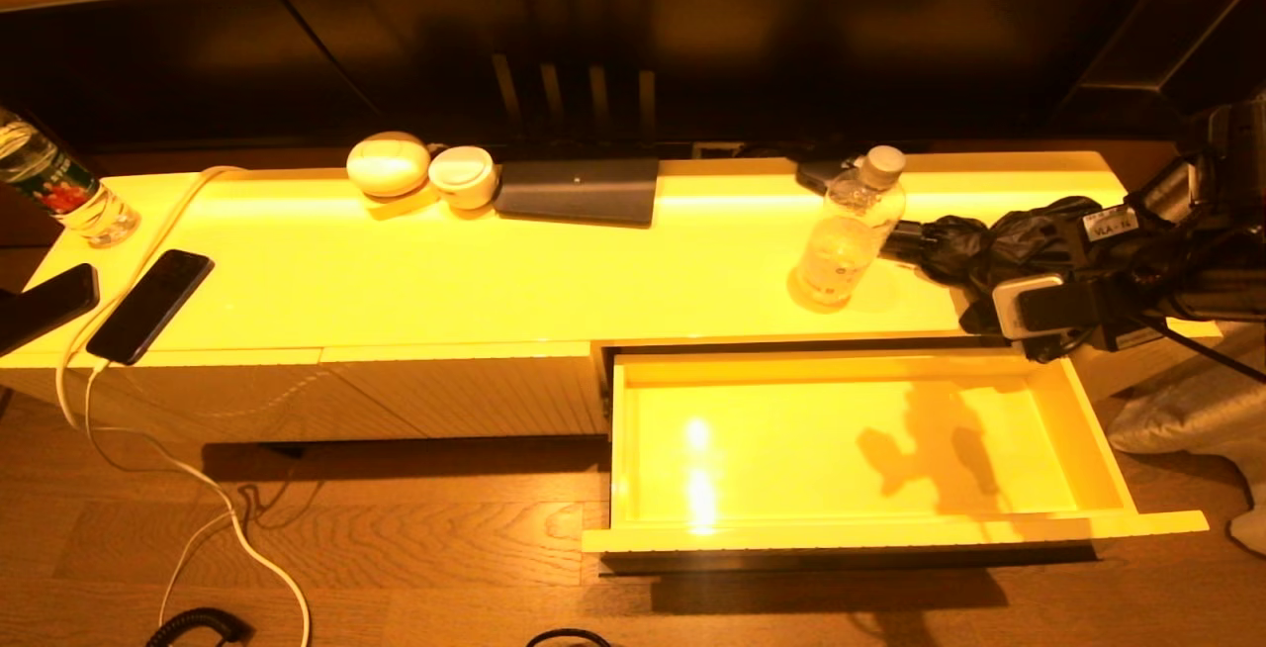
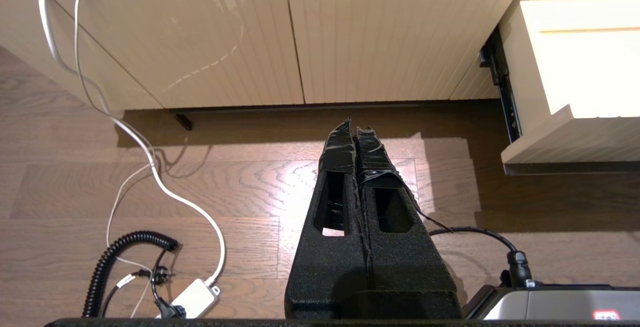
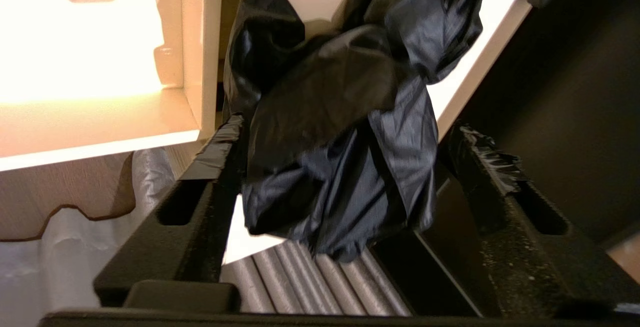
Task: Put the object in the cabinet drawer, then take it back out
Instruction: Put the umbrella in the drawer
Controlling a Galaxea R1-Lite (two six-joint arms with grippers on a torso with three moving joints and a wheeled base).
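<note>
Biggest risk is at the cabinet top (image 1: 396,271). The black folded umbrella (image 3: 340,117) lies at its right end, behind the cabinet drawer (image 1: 1098,429), which stands pulled out and empty. If bumped, the umbrella could slide off the edge into the drawer or onto the floor.

Its loose fabric bunches between the spread jaws of the right gripper (image 3: 350,132). One finger (image 3: 220,142) touches cloth and the other stands clear, so nothing is clamped. A fold could snag on the tape and drag.

The water bottle (image 1: 851,231) stands just beside the umbrella tip, so a nudge could tip it.

The left gripper (image 2: 356,132) is parked over the floor, jaws pressed together.

The umbrella looks crumpled, glossy black and soft, with a stiff end showing by the bottle.
</note>
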